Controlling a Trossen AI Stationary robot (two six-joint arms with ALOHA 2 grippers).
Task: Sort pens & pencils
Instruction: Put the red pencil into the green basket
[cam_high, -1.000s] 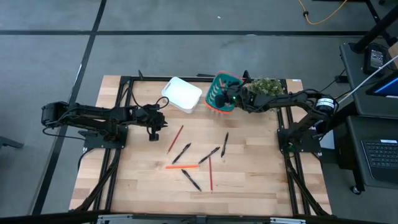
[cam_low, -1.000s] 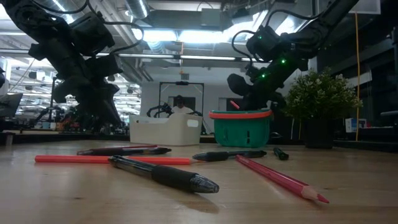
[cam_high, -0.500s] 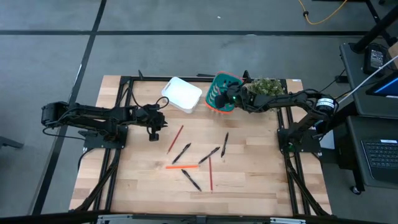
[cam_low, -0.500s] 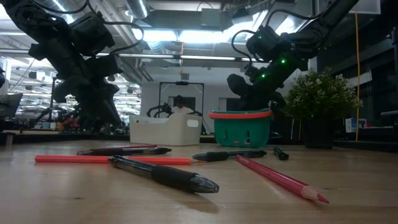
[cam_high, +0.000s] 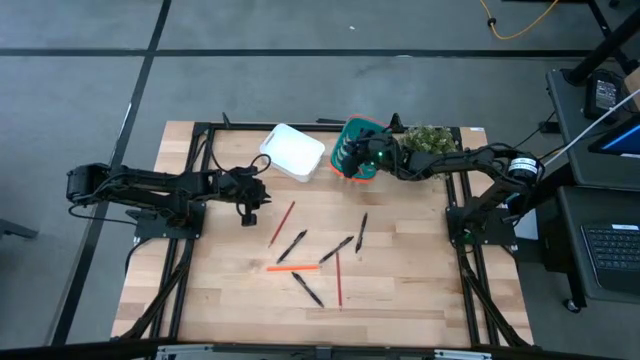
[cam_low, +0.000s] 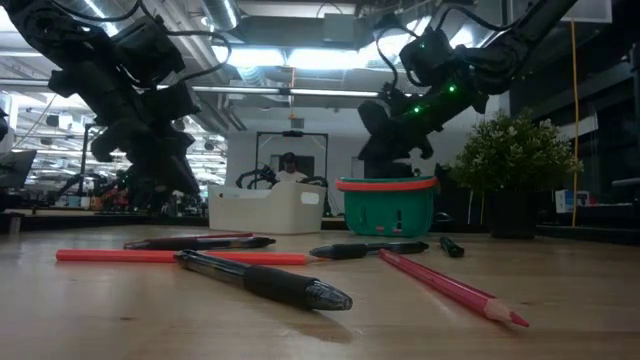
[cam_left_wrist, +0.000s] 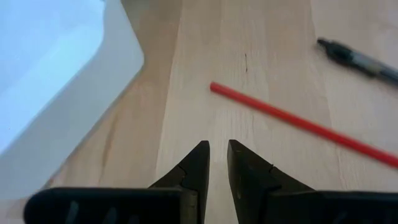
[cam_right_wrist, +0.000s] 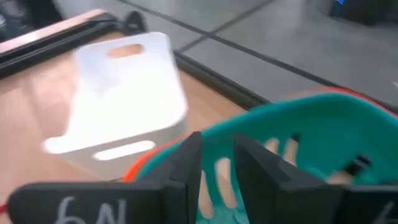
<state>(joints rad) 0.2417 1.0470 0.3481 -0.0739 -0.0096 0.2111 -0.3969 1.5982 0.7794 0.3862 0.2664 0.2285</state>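
The right claw (cam_high: 347, 157) is hovering slightly parted and empty over the green basket (cam_high: 372, 172) at the counter's far edge, having just risen a little.

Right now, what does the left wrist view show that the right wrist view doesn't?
Only the left wrist view shows a red pencil lying on the wooden table, and a black pen beyond it. Only the right wrist view shows the teal basket, right beyond the right gripper. Both show the white bin and their own empty jaws, a narrow gap between them.
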